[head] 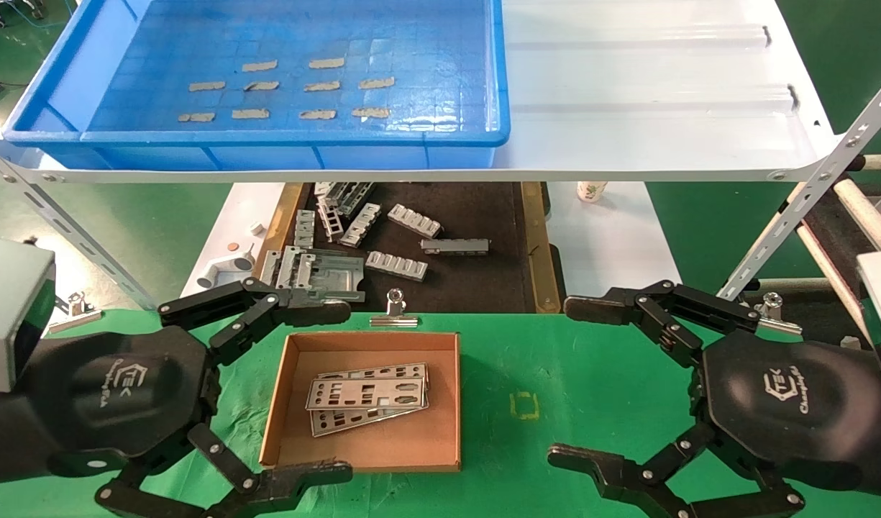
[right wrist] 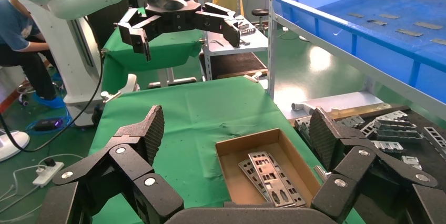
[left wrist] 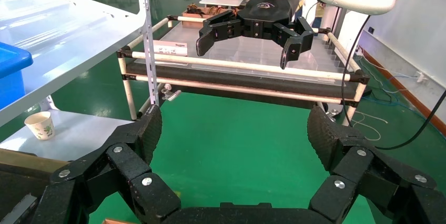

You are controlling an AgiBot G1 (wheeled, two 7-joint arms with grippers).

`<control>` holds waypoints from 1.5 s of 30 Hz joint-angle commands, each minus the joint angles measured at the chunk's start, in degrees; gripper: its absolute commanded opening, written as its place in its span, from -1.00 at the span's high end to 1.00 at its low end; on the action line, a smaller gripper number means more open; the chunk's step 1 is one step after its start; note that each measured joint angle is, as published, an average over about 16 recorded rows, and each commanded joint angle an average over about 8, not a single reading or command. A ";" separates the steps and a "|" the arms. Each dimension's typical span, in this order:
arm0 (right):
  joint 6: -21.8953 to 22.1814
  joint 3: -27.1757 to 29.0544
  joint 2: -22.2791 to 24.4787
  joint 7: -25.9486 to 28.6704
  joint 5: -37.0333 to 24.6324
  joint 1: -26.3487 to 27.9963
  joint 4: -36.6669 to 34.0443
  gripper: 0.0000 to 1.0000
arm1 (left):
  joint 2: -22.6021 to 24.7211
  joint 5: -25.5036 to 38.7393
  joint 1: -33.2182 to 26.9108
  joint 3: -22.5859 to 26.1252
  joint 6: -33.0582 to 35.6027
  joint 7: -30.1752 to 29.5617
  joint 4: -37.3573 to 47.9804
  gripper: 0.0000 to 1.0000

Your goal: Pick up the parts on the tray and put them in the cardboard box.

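Parts (head: 368,397) lie in cardboard box (head: 372,455) beside spread left tool (head: 325,392), untouched.

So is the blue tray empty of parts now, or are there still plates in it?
Empty of parts: the blue tray shows only tape strips on its floor. The plates lie in the cardboard box.

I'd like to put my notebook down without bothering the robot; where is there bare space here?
The green mat between the cardboard box and the right gripper lies bare. So does the white shelf right of the blue tray. The dark tray below is crowded with grey brackets; the box holds plates, with the left gripper beside it.
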 commanded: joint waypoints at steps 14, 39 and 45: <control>0.00 0.00 0.00 0.00 0.00 0.00 0.00 -1.00 | 0.00 0.00 0.00 0.00 0.00 0.00 0.00 -1.00; 0.00 0.00 0.00 0.00 0.00 0.00 0.00 -1.00 | 0.00 0.00 0.00 0.00 0.00 0.00 0.00 -1.00; 0.00 0.00 0.00 0.00 0.00 0.00 0.00 -1.00 | 0.00 0.00 0.00 0.00 0.00 0.00 0.00 -1.00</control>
